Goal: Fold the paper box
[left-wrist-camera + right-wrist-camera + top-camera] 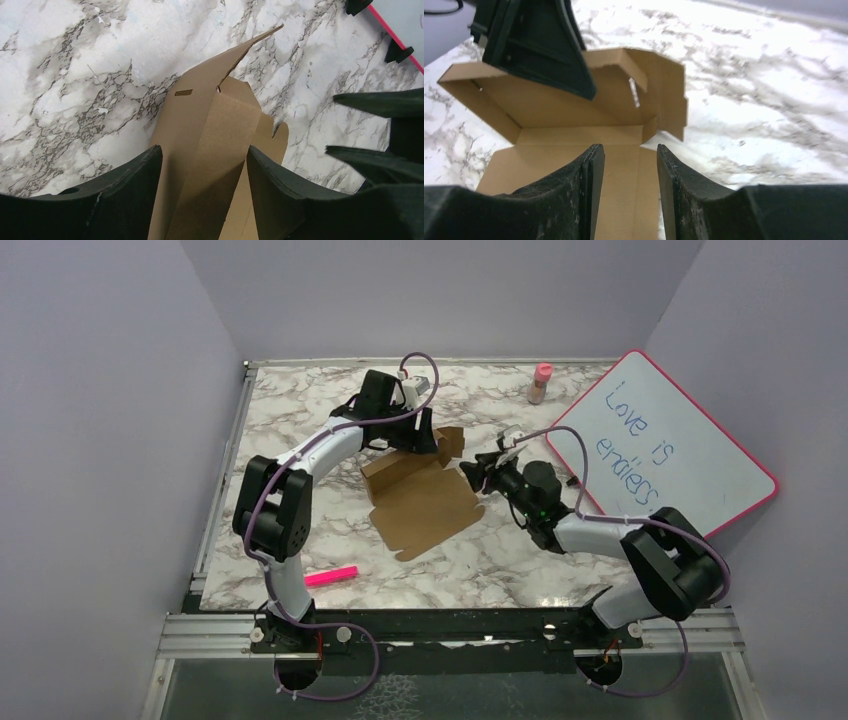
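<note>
Straddling a wall of the paper box (420, 505), left hand (204, 150), grip unclear; right hand (626, 147) half open, empty, alongside.

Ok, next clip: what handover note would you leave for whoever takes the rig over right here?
Left gripper: jaws apart, straddling a raised flap at the far side of the plain brown cardboard box; grip unclear.
Right gripper: open, empty, raised at the box's right edge.
Done: far wall and one side flap stand up.
To do: fold up the large near panel lying flat on the white marble table; close the box.
</note>
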### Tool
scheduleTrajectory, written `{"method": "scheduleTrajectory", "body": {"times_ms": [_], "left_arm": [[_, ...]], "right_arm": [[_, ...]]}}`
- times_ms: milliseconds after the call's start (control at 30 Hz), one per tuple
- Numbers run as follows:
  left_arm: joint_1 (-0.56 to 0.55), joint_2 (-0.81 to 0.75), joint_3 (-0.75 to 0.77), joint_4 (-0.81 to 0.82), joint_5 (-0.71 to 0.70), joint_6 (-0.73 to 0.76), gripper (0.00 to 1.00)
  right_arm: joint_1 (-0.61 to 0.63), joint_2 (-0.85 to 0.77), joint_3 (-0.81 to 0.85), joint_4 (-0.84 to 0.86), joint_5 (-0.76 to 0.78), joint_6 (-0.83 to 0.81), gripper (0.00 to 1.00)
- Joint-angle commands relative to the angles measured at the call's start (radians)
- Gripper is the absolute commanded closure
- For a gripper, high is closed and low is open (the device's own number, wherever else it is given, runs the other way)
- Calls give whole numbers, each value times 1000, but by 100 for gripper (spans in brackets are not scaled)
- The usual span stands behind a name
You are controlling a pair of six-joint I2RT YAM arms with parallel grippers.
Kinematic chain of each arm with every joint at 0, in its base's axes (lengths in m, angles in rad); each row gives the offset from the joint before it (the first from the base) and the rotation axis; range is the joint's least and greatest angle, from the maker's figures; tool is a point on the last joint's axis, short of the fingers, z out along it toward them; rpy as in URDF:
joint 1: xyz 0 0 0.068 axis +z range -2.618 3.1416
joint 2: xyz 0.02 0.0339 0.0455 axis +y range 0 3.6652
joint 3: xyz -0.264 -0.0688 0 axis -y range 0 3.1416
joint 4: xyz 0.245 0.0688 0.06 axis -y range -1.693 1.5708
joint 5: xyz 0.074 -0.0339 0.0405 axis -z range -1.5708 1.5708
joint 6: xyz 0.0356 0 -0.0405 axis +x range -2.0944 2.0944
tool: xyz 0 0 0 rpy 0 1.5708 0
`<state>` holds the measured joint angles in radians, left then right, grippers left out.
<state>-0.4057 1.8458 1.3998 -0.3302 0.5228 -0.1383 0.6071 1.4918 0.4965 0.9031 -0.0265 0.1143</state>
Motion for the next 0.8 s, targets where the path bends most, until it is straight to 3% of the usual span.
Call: {"method": "scheduleTrajectory", "body": {"times_ms": [0, 67, 200, 367, 767], "left_arm": [[7, -3, -5, 24, 50, -7, 37], [8, -5, -7, 25, 56, -7, 37], [11, -14, -10, 25, 58, -7, 37], [19, -22, -16, 25, 63, -4, 37], [40, -48, -19, 28, 96, -9, 36]], "right_arm": [[-66, -56, -7, -30, -21, -42, 52], [-130, -30, 34, -60, -70, -40, 52], [-246, 66, 155, -111, -350, -71, 50], [-268, 185, 266, -134, -578, -185, 45], [-275, 413, 489, -206, -761, -257, 46]]}}
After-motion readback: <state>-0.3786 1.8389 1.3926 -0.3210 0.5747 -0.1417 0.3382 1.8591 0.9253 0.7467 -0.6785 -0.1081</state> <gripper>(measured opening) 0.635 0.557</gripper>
